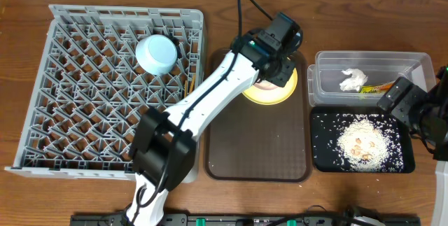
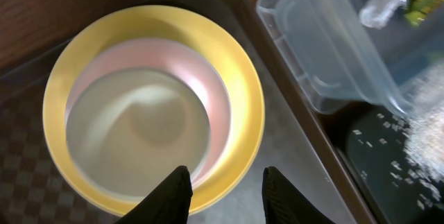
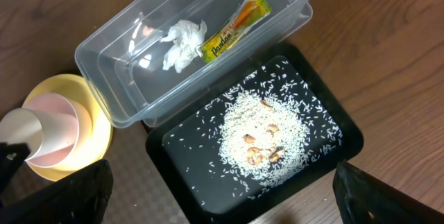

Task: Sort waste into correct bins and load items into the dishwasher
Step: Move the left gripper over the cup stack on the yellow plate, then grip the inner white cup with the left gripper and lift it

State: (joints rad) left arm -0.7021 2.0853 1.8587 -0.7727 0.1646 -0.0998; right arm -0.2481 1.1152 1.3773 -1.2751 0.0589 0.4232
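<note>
The left tool (image 2: 226,175) is hanging open over the rim of the yellow plate (image 2: 246,99) at the brown tray's (image 1: 255,142) far end, and with a cup (image 2: 139,127) sitting on it, a tilted lift is risking tipping the cup off.

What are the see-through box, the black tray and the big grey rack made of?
The see-through box looks like thin clear plastic: the napkin shows through its glossy walls. The black tray seems smooth, slightly shiny plastic, though coated metal is possible. The grey rack looks like moulded matte plastic, one even colour across its peg grid.
</note>
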